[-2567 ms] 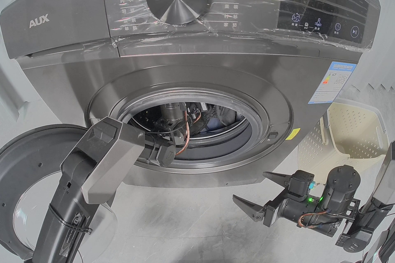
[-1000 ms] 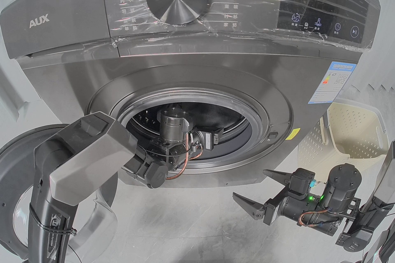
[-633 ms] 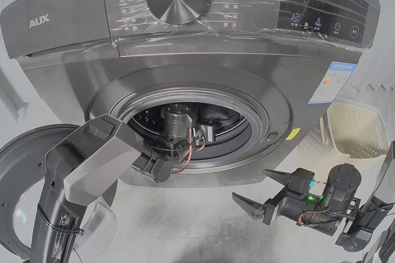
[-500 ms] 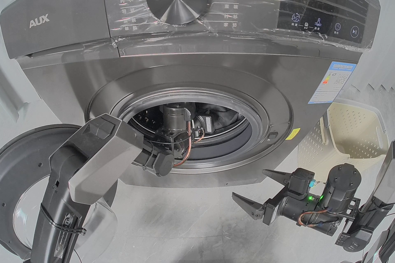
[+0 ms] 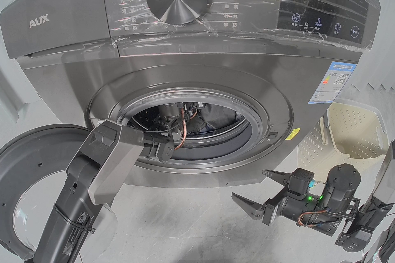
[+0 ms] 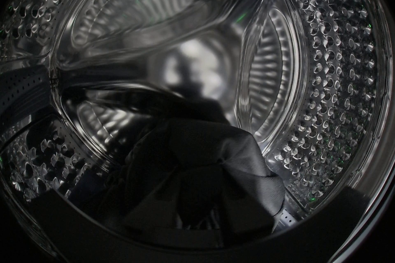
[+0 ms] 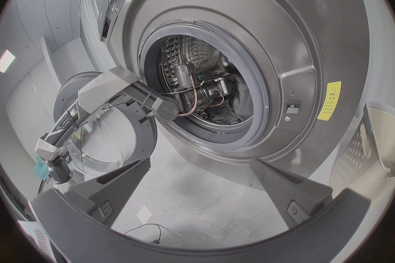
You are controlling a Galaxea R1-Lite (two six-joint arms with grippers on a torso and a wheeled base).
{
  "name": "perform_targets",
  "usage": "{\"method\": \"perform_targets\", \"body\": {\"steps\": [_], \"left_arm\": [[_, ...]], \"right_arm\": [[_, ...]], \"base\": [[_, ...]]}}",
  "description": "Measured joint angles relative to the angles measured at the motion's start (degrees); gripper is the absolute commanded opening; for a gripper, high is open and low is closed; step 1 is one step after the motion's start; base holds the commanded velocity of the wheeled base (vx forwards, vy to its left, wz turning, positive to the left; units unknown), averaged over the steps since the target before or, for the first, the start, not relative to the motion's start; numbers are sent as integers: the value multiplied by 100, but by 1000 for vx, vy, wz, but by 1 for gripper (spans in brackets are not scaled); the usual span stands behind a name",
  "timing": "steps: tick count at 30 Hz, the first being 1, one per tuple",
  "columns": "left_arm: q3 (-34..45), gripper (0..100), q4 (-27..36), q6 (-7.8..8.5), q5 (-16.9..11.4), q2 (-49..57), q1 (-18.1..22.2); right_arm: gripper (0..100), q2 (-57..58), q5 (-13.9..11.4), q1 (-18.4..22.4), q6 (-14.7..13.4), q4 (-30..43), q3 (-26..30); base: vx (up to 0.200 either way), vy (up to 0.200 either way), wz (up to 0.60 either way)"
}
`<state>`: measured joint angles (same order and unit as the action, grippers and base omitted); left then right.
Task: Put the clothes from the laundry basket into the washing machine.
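Note:
The grey washing machine (image 5: 197,70) stands with its round opening facing me. My left arm reaches through the opening, and my left gripper (image 7: 224,89) is inside the drum, just above a dark garment (image 7: 238,103). In the left wrist view the dark garment (image 6: 197,177) lies crumpled on the drum floor against the perforated wall. The same cloth shows behind the door seal (image 5: 220,116). My right gripper (image 5: 249,185) hangs open and empty above the floor, in front of the machine's lower right; its fingers (image 7: 284,190) frame the opening.
The machine's door (image 5: 29,165) is swung open at the left, beside my left arm. A cream perforated laundry basket (image 5: 356,132) stands on the floor right of the machine, close behind the right arm. Bare grey floor (image 5: 185,218) lies in front.
My left arm, drawn back toward the door rim a second ago, has pushed deeper into the drum again. The right arm has kept still.

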<state>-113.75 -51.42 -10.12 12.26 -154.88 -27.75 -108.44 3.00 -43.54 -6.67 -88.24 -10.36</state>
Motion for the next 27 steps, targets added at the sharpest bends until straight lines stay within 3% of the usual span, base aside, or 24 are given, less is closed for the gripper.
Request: {"method": "perform_targets", "body": {"steps": [8,13,18,27], "left_arm": [[160,100,24,-17,0,-60,-9],[703,100,-100,-35,2,160,-37],[1819,100,-334,7,2,625,-169],[4330,100,-980,222,-23,1787,-577]], "right_arm": [[100,0,0,0,0,2,0],[100,0,0,16,0,0,0],[100,0,-2,33,-2,0,13],[100,33,6,24,0,2,80]], "base": [[0,0,0],[0,0,0],[0,0,0],[0,0,0]]}}
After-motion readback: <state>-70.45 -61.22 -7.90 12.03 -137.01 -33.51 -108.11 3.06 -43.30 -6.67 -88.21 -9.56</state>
